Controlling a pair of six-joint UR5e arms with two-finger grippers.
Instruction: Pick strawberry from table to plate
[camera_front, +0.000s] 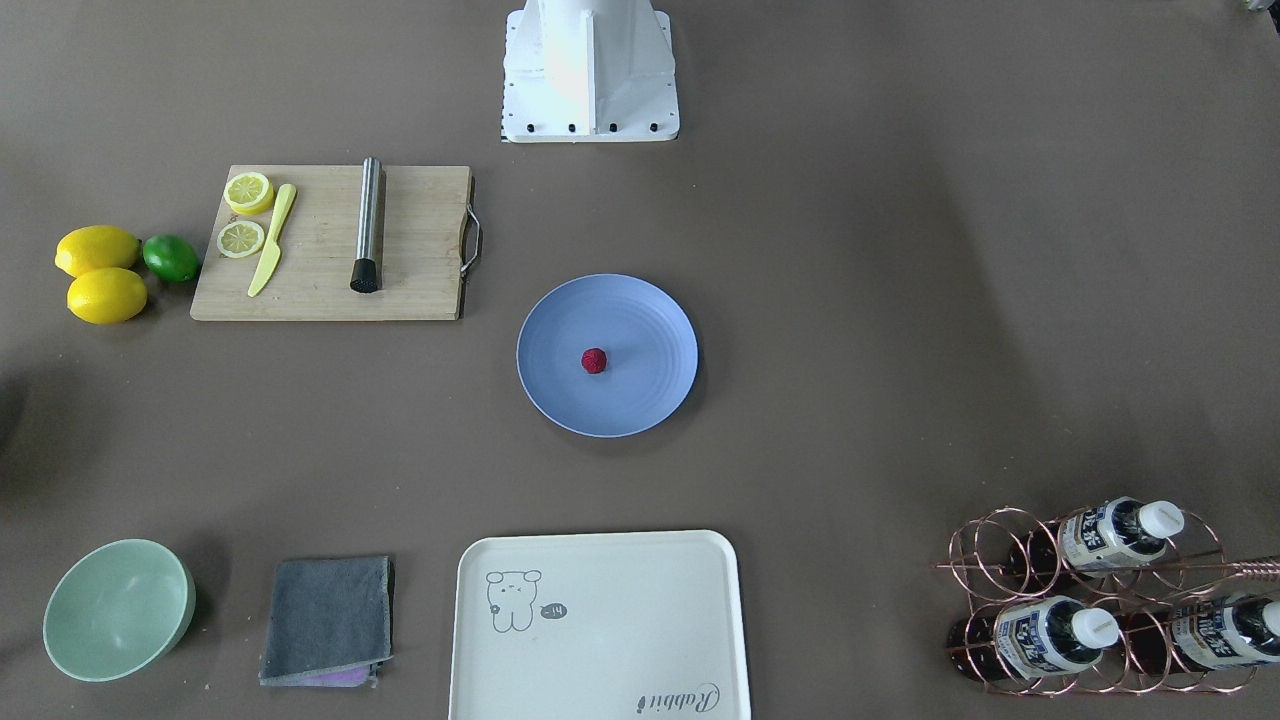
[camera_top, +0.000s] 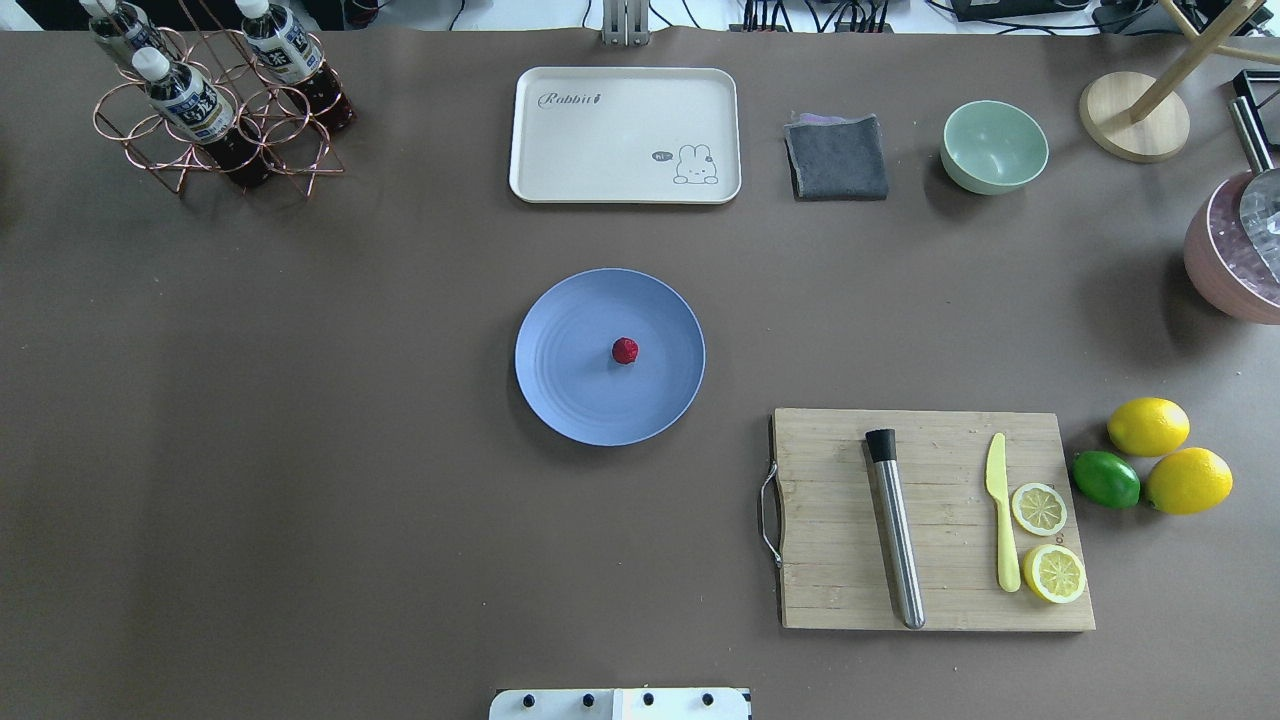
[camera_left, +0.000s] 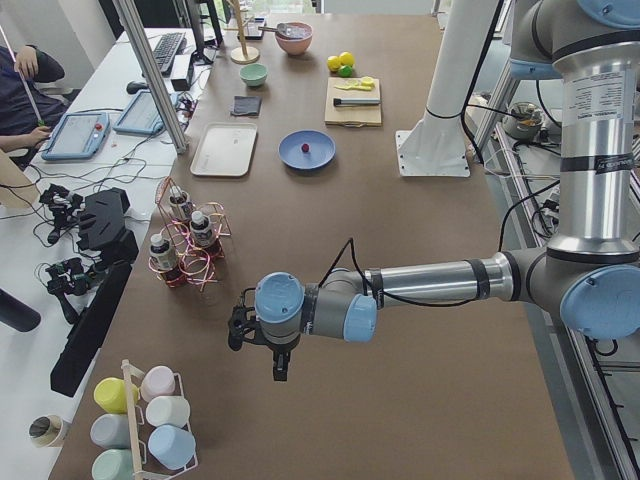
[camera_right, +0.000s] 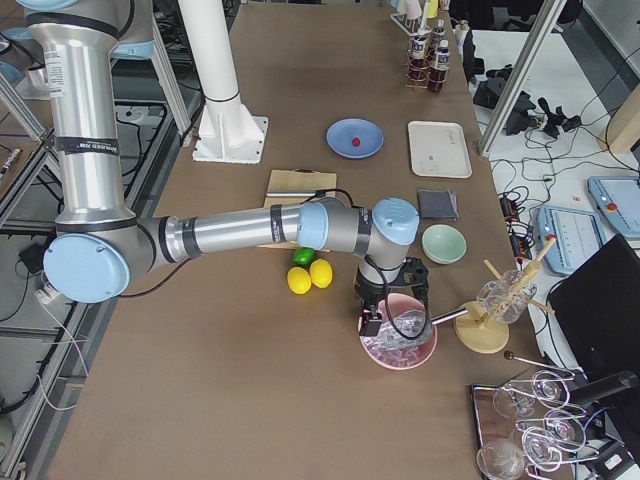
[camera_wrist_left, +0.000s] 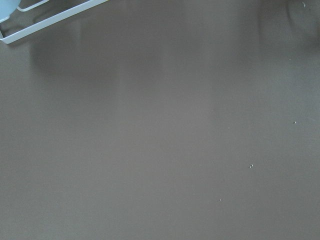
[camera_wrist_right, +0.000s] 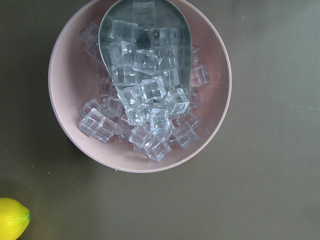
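Strawberry (camera_top: 625, 350) sits on the blue plate (camera_top: 570, 400), close to the plate's middle, slightly toward the right-arm side in the overhead view. The plate rests flat on the brown table (camera_top: 300, 450), roughly central, between the cream tray (camera_top: 560, 170) at the far edge and the robot's base. The wooden cutting board (camera_top: 830, 590) lies nearer the robot on its right and does not touch the plate. Neither arm shows in the overhead or front-facing views. The left gripper (camera_left: 280, 368) hangs over bare table at the robot's left end, well apart from the plate and near the copper bottle rack (camera_left: 190, 270). Only the side view shows it, so I cannot tell how its jaws stand. The right gripper (camera_right: 373, 323) hovers above a pink bowl (camera_wrist_right: 65, 115) of ice cubes (camera_wrist_right: 150, 125) with a metal scoop (camera_wrist_right: 112, 20) in it, at the opposite end. Its jaws also cannot be judged, and its wrist camera shows no fingers. One lemon (camera_wrist_right: 12, 217) lies just beside that bowl.
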